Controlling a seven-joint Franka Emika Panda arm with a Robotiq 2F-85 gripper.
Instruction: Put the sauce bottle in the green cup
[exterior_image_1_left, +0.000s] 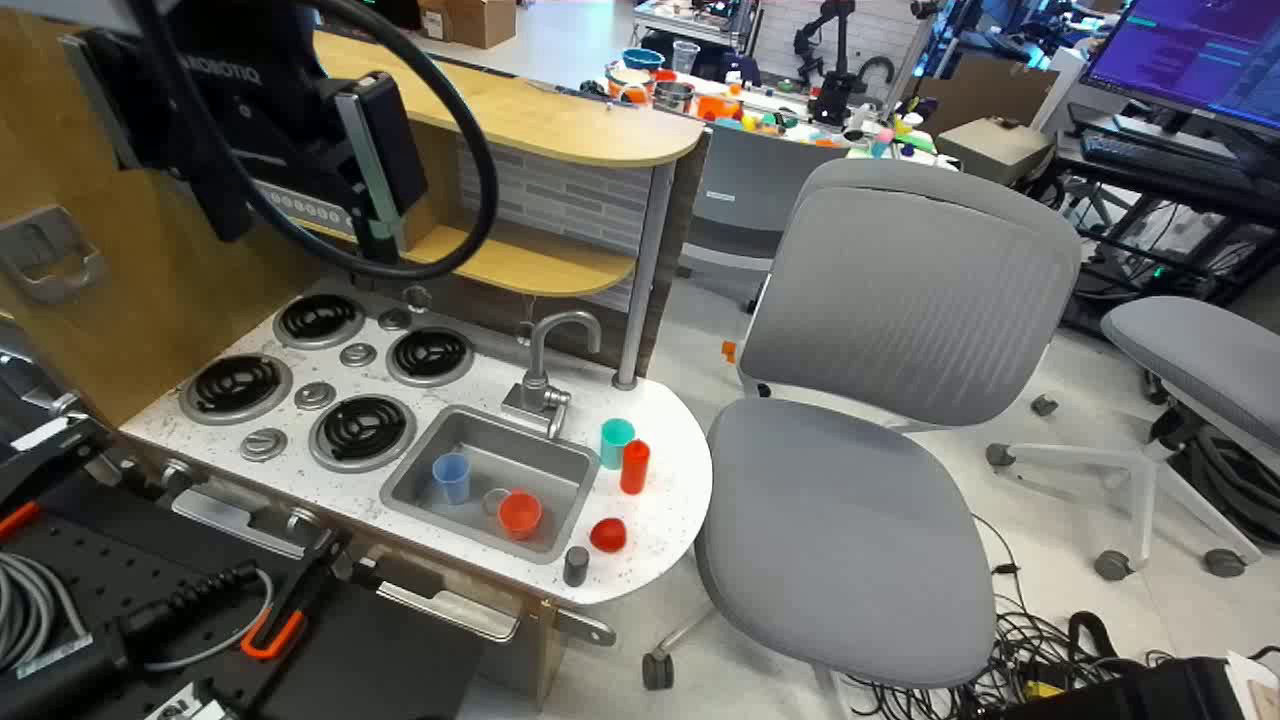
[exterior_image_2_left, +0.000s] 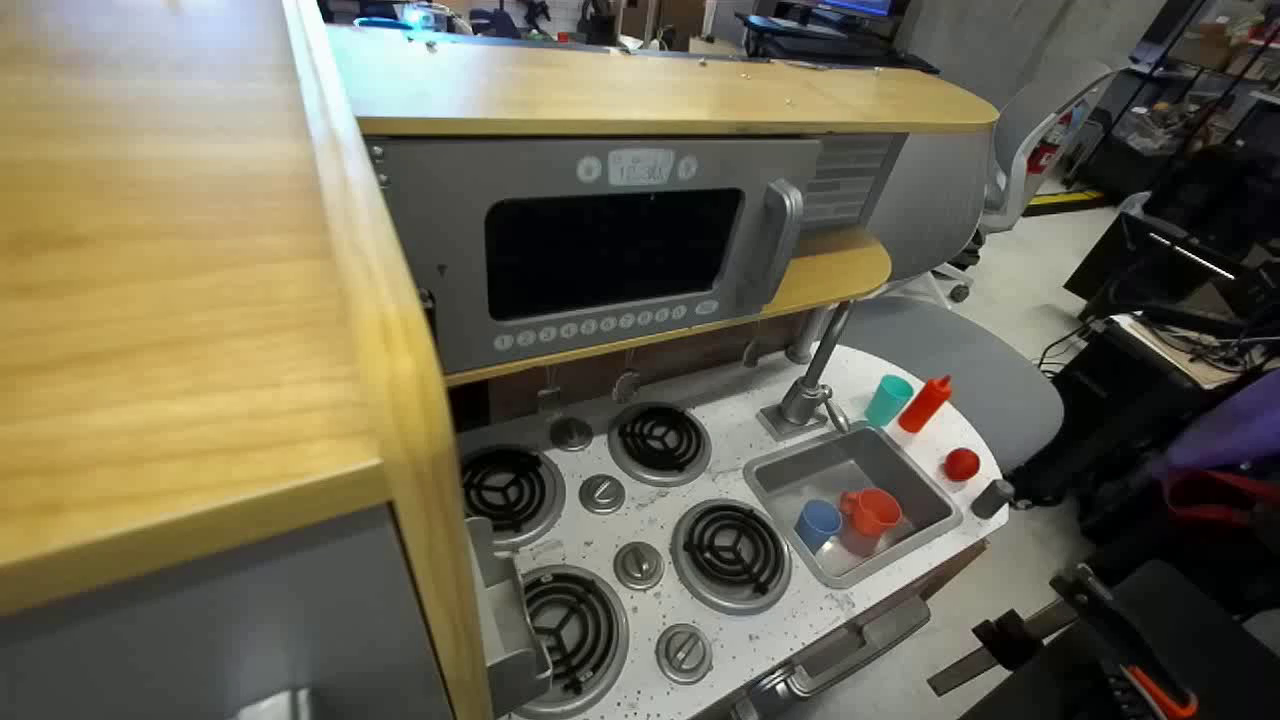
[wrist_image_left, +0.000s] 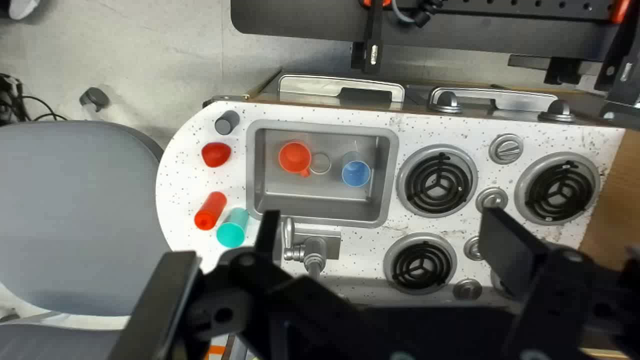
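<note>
The sauce bottle (exterior_image_1_left: 635, 468), small, slim and red, stands upright on the white counter's rounded end. It also shows in an exterior view (exterior_image_2_left: 925, 405) and in the wrist view (wrist_image_left: 210, 210). The green cup (exterior_image_1_left: 614, 446) stands upright close beside the bottle, nearer the faucet; it also shows in an exterior view (exterior_image_2_left: 888, 401) and in the wrist view (wrist_image_left: 233, 229). Its mouth is open. My gripper (wrist_image_left: 381, 214) is wide open and empty, high above the stove side, well away from both. It also shows in an exterior view (exterior_image_1_left: 300, 222).
The grey sink (wrist_image_left: 322, 224) holds a red-orange cup (wrist_image_left: 295, 157) and a blue cup (wrist_image_left: 356, 173). A squat red piece (exterior_image_1_left: 608, 535) and a dark grey cylinder (exterior_image_1_left: 576, 566) stand on the counter. The faucet (exterior_image_1_left: 538, 375), shelf post (exterior_image_1_left: 645, 270) and wooden shelves (exterior_image_2_left: 680, 95) rise nearby.
</note>
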